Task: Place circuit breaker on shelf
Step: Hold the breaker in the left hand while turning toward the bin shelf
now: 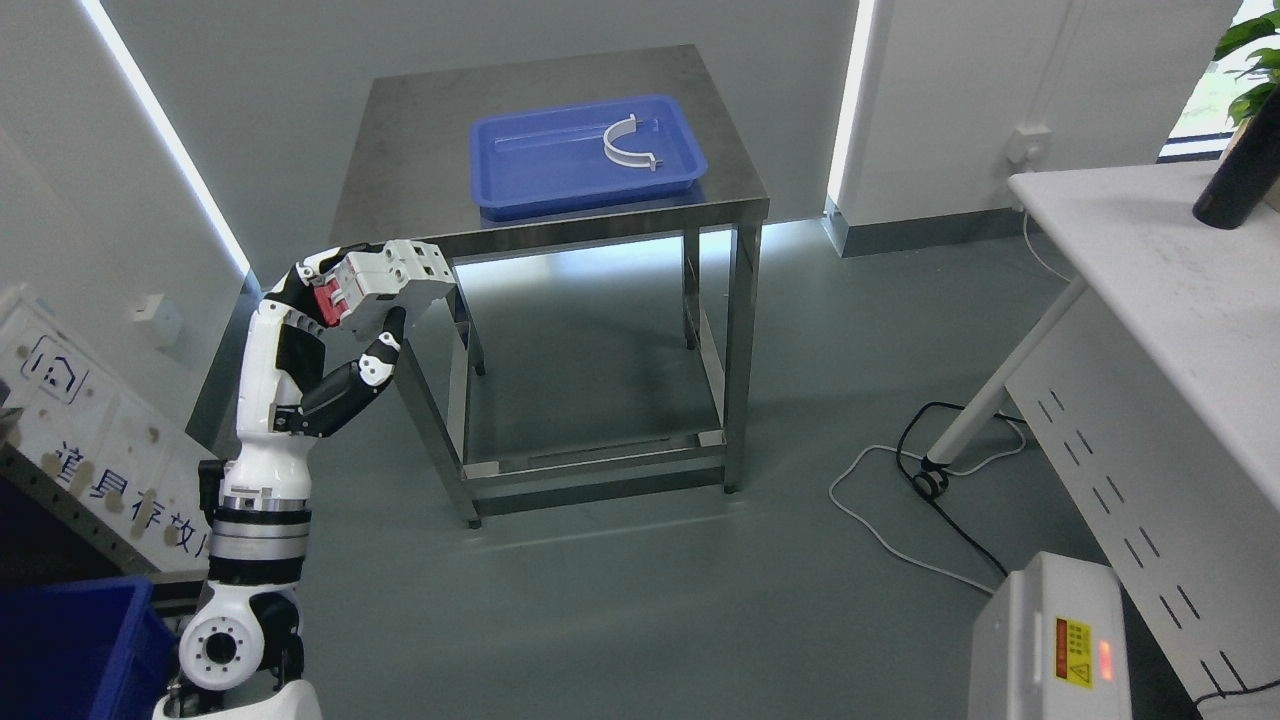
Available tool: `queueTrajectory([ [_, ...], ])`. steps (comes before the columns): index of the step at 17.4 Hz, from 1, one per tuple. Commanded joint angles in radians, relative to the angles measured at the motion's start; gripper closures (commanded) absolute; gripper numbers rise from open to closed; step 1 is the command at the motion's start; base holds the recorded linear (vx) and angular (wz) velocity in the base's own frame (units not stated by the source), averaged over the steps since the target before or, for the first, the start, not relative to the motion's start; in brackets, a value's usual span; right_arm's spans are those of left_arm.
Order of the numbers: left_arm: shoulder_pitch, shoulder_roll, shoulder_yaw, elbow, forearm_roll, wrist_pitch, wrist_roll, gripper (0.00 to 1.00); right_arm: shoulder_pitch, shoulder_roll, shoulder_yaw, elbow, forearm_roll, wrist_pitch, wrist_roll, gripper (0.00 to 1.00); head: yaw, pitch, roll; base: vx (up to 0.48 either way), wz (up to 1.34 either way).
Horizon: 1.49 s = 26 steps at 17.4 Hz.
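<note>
My left hand (345, 310) is raised at the left of the head view, its fingers curled round a white circuit breaker (385, 280) with a red switch. The breaker is held in the air in front of the front left corner of the steel table (420, 130). At the far left edge a shelf unit (70, 440) with a white labelled panel shows, below and left of the hand. The right arm does not show.
A blue tray (520, 160) on the steel table holds a white curved clamp (628, 145). A white desk (1180, 290) stands at the right with a dark bottle (1240, 170). A cable (930, 480) lies on the floor, a white box (1050, 640) sits bottom right, a blue bin (70, 640) bottom left.
</note>
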Motion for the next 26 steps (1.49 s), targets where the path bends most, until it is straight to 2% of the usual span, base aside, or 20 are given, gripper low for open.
queueTrajectory([
  [1,-0.002,0.017,0.004,-0.056,0.007,0.014,0.001,0.85,0.001,-0.018,0.0,0.0,0.0,0.0,0.001,0.0,0.0,0.0,0.0,-0.442,0.1],
  [7,-0.014,0.017,-0.042,-0.105,0.007,0.037,0.001,0.85,-0.001,-0.018,0.0,0.0,0.0,0.0,0.001,0.0,0.0,0.0,0.0,-0.444,-0.06],
  [11,-0.077,0.017,-0.037,-0.119,0.006,0.083,0.001,0.85,-0.001,-0.018,0.0,0.0,0.0,0.0,0.001,0.0,0.0,0.0,0.0,-0.403,0.0],
  [13,-0.155,0.017,-0.042,-0.125,0.004,0.139,0.001,0.85,-0.001,-0.018,0.0,0.0,0.0,0.0,0.001,0.0,0.0,0.0,0.0,-0.401,0.11],
  [15,-0.255,0.017,-0.051,-0.124,-0.01,0.26,0.001,0.85,-0.001,-0.018,0.0,0.0,0.0,0.0,0.001,0.0,0.0,0.0,0.0,-0.344,0.23],
  [19,-0.312,0.017,-0.059,-0.124,-0.046,0.362,-0.025,0.85,-0.001,-0.018,0.0,0.0,0.0,0.0,0.001,0.0,0.0,0.0,0.0,-0.333,0.32],
  [24,-0.359,0.018,-0.065,-0.119,-0.1,0.419,-0.05,0.85,0.001,-0.018,0.0,0.0,0.0,0.0,0.001,0.0,0.0,0.0,0.0,-0.205,0.67],
  [26,-0.35,0.066,-0.072,-0.116,-0.15,0.427,-0.051,0.85,-0.001,-0.018,0.0,0.0,0.0,0.0,0.001,0.0,0.0,0.0,0.0,-0.113,0.92],
])
